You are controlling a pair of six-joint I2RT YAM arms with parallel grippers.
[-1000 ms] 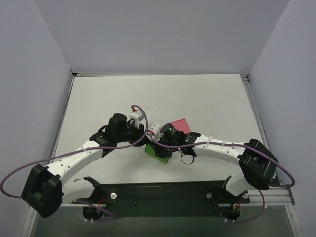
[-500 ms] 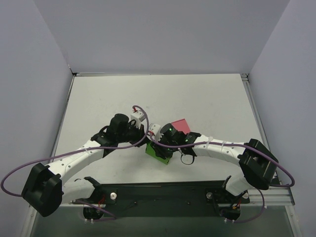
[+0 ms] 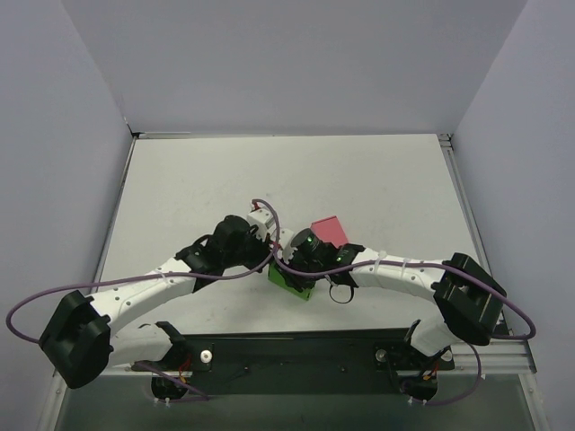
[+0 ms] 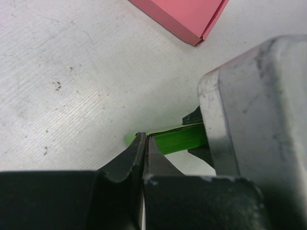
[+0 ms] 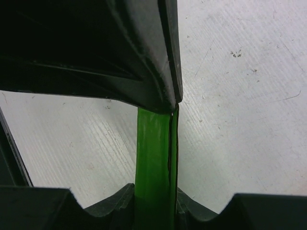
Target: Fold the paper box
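Observation:
The paper box point(image 3: 289, 281) is bright green and sits mid-table between both grippers. My right gripper point(image 5: 154, 203) is partly open around it, and the green card point(image 5: 153, 153) stands on edge between its two fingers. My left gripper point(image 4: 145, 137) is shut with its tips meeting on the thin doubled edge of the box point(image 4: 180, 139). In the right wrist view, the left fingers point(image 5: 158, 91) cap the box's far end. From above, the left gripper point(image 3: 272, 260) and right gripper point(image 3: 292, 265) almost touch over the box.
A flat pink box point(image 3: 331, 228) lies just behind the right wrist, and it also shows in the left wrist view as the pink box point(image 4: 182, 19). The right arm's grey housing point(image 4: 259, 120) fills the right side of that view. White walls stand round the table point(image 3: 180, 180).
The left arm has dipped a little at the green box and its jaws have gone from partly open to shut. The right gripper has stayed on the box.

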